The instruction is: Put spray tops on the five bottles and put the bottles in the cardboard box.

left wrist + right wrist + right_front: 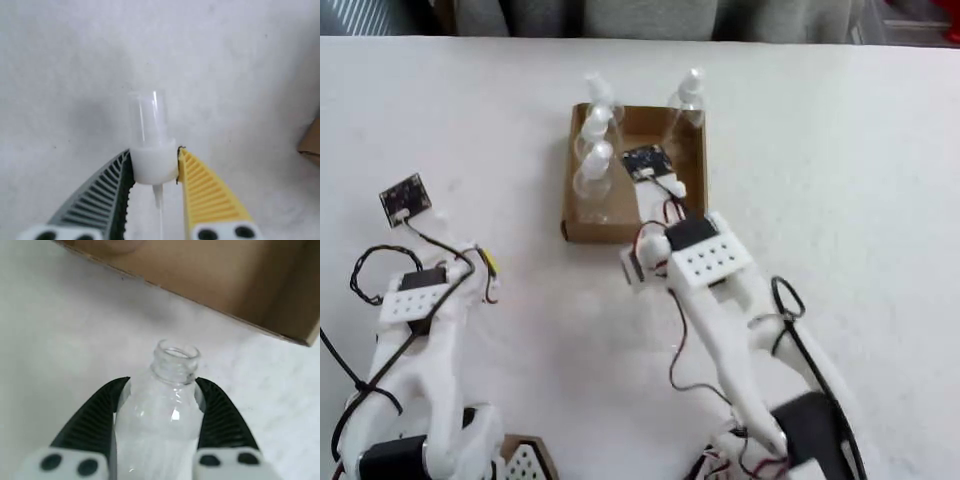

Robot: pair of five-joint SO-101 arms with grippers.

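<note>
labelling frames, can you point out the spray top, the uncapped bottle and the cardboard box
spray top [152, 165], left wrist view, on its white collar
uncapped bottle [176, 365], right wrist view, on its open neck
cardboard box [595, 232], high view, on its near wall

Your white table [840, 150] carries the cardboard box [600, 232], which sits flat on it, midway between the left and right edges and nearer the far edge. At the near edge, toward the left corner, you have a small brown perforated piece [527, 458] just beside the left arm's base [420, 455].
</note>
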